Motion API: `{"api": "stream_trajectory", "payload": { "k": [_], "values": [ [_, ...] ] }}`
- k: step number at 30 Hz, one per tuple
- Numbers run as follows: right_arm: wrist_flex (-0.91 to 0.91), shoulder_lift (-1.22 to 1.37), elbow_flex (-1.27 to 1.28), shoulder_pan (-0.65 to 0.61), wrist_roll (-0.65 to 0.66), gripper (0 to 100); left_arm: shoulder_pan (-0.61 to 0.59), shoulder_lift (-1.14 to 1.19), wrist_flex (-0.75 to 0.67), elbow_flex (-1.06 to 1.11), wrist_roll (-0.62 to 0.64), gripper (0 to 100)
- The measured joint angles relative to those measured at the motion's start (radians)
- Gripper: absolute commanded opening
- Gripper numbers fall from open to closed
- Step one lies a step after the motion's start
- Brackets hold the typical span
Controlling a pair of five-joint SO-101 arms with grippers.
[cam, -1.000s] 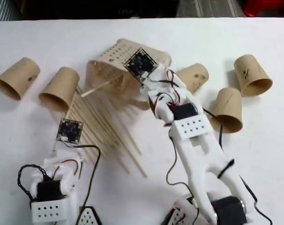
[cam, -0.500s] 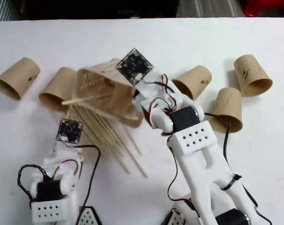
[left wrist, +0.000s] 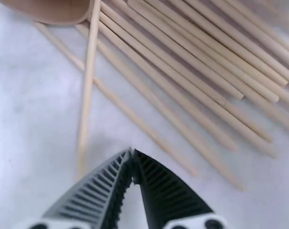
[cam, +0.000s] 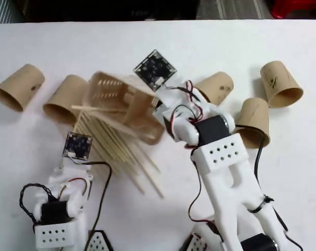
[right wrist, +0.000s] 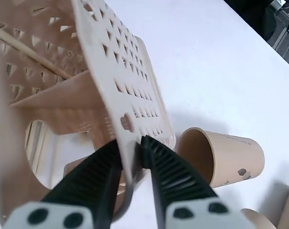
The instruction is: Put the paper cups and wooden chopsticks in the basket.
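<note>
Five paper cups [cam: 254,121] are seen lying on their sides on the white table [cam: 293,178] in the high view. Two are placed at the left of the frame, the leftmost cup [cam: 18,86] apart from its neighbour [cam: 66,98]. Three are grouped at the upper right.

The basket [cam: 116,99] is found at the upper centre of the high view, tipped on its side with its open mouth turned to the left. It is gripped by the right gripper [right wrist: 132,145], whose jaws are closed tight on one perforated wall near the rim. A single chopstick [cam: 95,109] is lodged across the inside of the basket.

Most of the wooden chopsticks [cam: 121,151] are spread in a fan on the table, from under the basket down toward the lower centre of the frame.

The left gripper [left wrist: 133,156] is parked at the lower left of the high view. Its fingertips are pressed together and nothing is held between them. It is poised over bare table, just beside the nearest sticks.
</note>
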Motion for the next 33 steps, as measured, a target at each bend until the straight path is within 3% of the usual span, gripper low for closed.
{"api": "stream_trajectory", "payload": {
  "k": [7, 17, 33],
  "values": [
    [-0.002, 0.143, -0.117, 0.081, 0.0, 6.2, 0.0, 0.0, 0.0, 0.0, 0.0, 2],
    [0.011, 0.439, -0.377, 0.178, -0.152, 28.6, 0.0, 0.0, 0.0, 0.0, 0.0, 2],
    [0.43, 0.308, -0.568, 0.164, -0.157, 29.3, 0.0, 0.0, 0.0, 0.0, 0.0, 2]
  ]
}}
